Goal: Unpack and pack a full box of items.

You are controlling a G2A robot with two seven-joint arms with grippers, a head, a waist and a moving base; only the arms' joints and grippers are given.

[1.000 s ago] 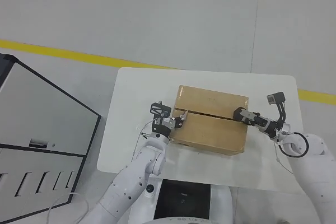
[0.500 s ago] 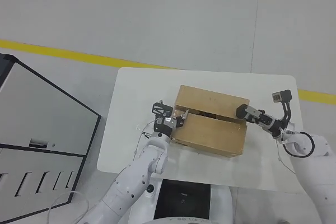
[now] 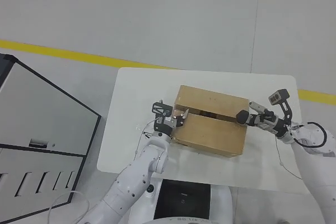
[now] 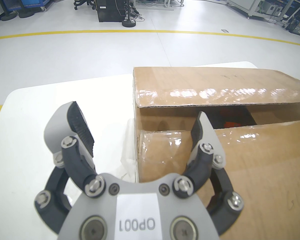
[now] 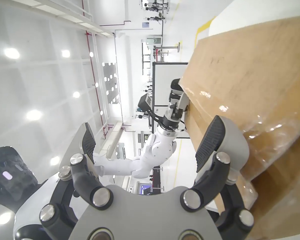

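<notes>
A brown cardboard box (image 3: 210, 131) lies in the middle of the white table (image 3: 134, 95), its two top flaps parted by a narrow dark gap. Through the gap something red-orange (image 4: 230, 124) shows inside the box (image 4: 240, 176). My left gripper (image 3: 179, 117) is at the box's left end, level with the gap. It stands open (image 4: 140, 128), one finger over the box's corner and the other beside it. At the box's right end my right gripper (image 3: 242, 116) is also open (image 5: 150, 138), with one pad (image 5: 211, 138) against the taped box edge (image 5: 265, 88).
A large grey cabinet top (image 3: 33, 117) stands left of the table. A yellow floor line (image 3: 73, 54) runs behind. A crumpled clear film (image 4: 127, 146) lies by the box's left end. Bare table lies behind and to the left of the box.
The seam between the flaps has opened into a gap. My right gripper has risen a little at the box's right edge. The left gripper has hardly moved.
</notes>
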